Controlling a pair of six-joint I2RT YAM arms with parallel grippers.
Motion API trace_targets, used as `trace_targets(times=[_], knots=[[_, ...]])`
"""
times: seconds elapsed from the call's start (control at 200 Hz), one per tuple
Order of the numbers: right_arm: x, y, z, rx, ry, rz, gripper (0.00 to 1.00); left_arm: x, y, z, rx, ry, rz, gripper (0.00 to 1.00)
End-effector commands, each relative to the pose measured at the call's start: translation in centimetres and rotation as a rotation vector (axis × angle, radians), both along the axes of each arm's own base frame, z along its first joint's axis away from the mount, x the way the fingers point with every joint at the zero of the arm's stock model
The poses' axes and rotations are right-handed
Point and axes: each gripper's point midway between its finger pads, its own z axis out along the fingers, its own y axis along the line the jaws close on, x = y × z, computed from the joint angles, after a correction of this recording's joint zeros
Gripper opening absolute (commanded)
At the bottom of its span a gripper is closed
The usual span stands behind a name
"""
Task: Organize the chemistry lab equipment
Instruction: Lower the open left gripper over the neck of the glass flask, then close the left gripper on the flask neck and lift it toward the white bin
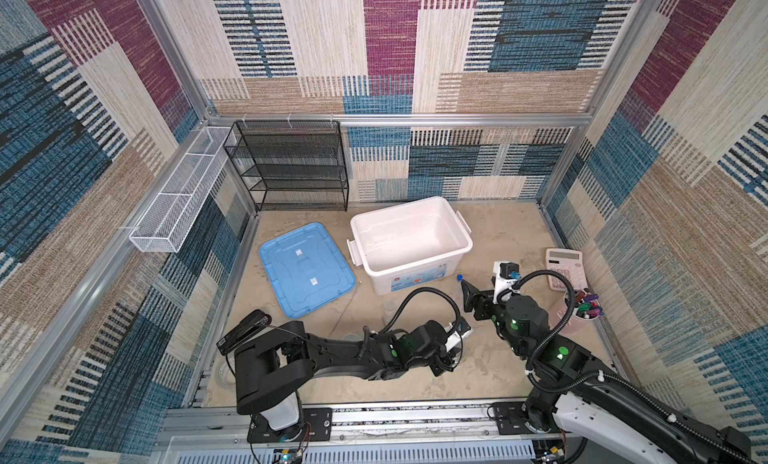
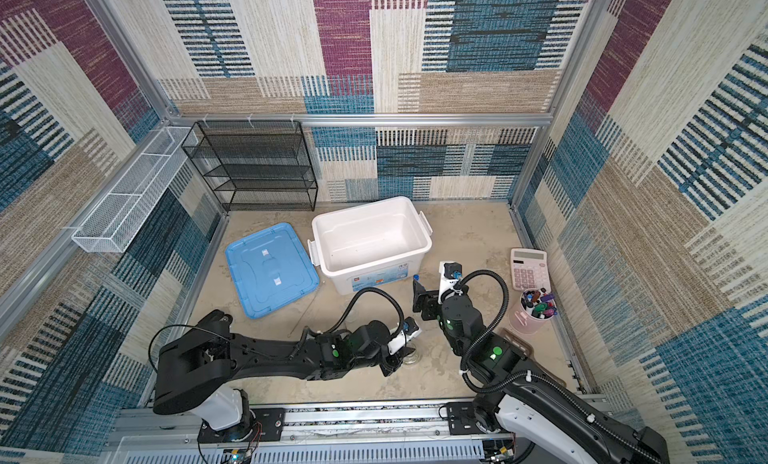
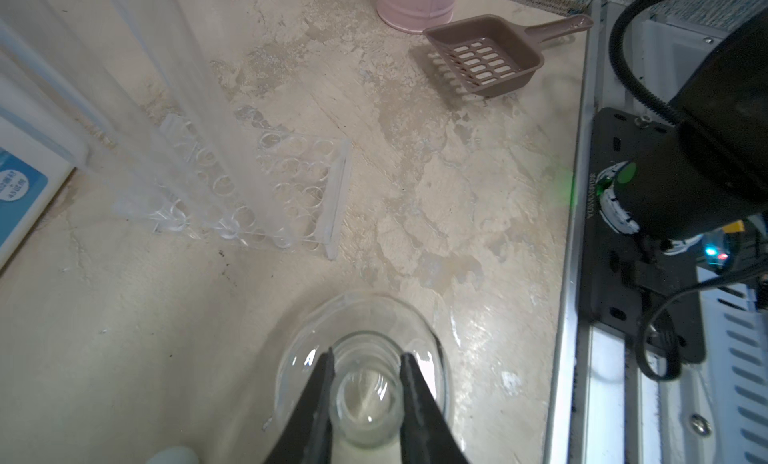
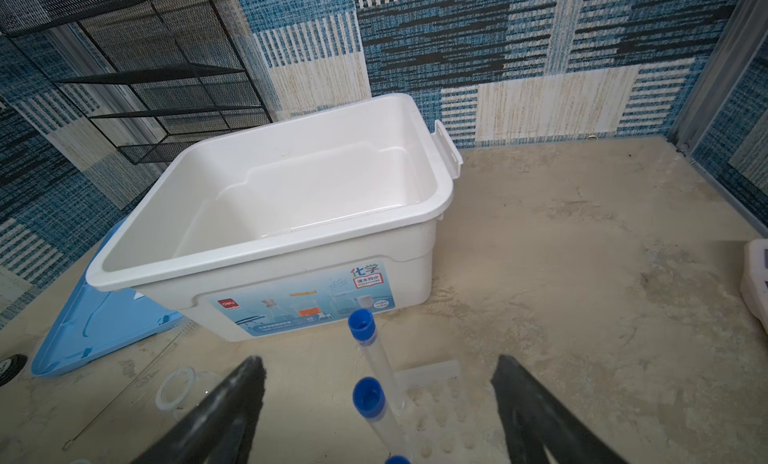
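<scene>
I am pinching the clear flask [image 3: 365, 403] by its neck in my left pincer [image 3: 368, 353], right pincer [image 4: 379, 360] gaping; white bin [image 4: 266, 256] empty, nothing packed.

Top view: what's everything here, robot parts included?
White plastic storage box: one, white, centre back.
Flat blue lid: one, blue, left of box.
Black wire-mesh shelf rack: one, black, back wall.
White mesh basket: one, white, left wall.
Pink calculator: one, pink, far right.
Pink cup of markers: one, pink, near calculator.
Brown slotted scoop: one, brown, beside cup.
Clear welled tray: one, clear, before box.
Clear blue-capped tubes: three, clear, at tray.
Clear glass flask: one, clear, front centre.
Left gripper: one, black, closed on flask neck.
Right gripper: one, black, open above tubes.
</scene>
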Motion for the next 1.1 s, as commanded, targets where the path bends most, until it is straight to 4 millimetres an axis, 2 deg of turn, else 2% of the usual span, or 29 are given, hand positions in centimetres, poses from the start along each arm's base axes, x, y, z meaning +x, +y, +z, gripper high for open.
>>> trace_targets(times=[0.0,0.245,0.491,0.851,1.097], knots=[[0.1,-0.2,0.3,0.014,-0.01,-0.016,0.88,1.0,0.8,-0.2,0.049,-0.046,0.035,0.22],[0.1,-0.2,0.3,0.021,-0.012,-0.016,0.88,1.6,1.3,0.8,0.033,-0.058,0.054,0.2],[0.2,-0.1,1.0,0.02,-0.026,-0.009,0.88,1.7,1.6,3.2,0.013,-0.068,0.053,0.2],[0.8,0.0,3.0,0.005,-0.062,-0.007,0.9,2.7,3.8,9.1,-0.011,-0.098,0.091,0.2],[2.4,0.0,5.3,-0.006,-0.087,0.0,0.9,4.7,6.0,12.8,0.004,-0.128,0.147,0.19]])
